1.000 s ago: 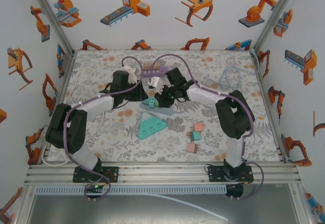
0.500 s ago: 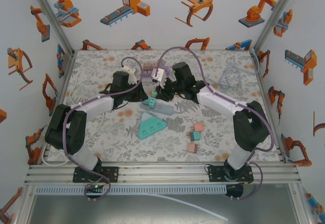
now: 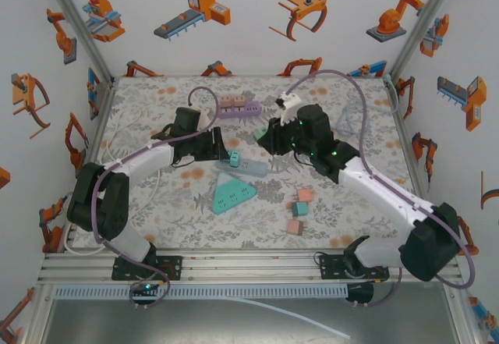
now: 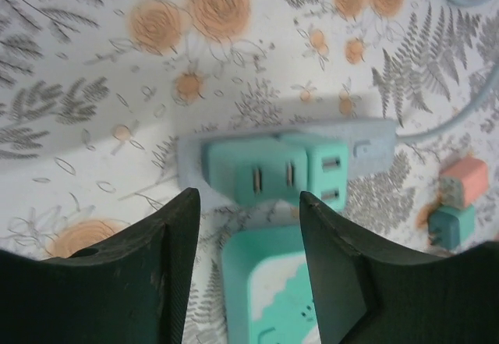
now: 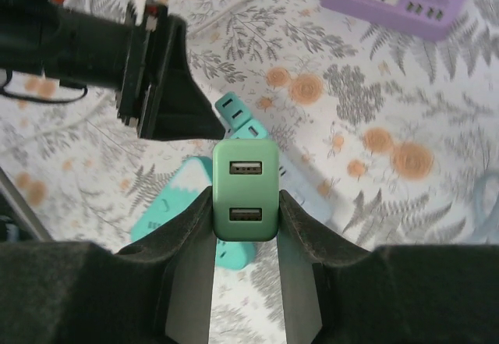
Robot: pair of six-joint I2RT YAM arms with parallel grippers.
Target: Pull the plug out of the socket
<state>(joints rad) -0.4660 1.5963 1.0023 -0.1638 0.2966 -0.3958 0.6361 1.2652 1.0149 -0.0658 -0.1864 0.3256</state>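
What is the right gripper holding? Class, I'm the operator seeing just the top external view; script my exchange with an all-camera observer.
Observer: The right gripper is shut on a green plug showing two USB ports.
Operator: Anything on the grey socket strip?
Observer: A teal adapter with two slots sits on the socket strip.
Operator: The left gripper?
Observer: The left gripper is open, pointing at that adapter, gripping nothing.

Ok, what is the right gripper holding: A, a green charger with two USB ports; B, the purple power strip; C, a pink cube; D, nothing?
A: the right gripper is shut on the green charger, squeezing it from both sides.
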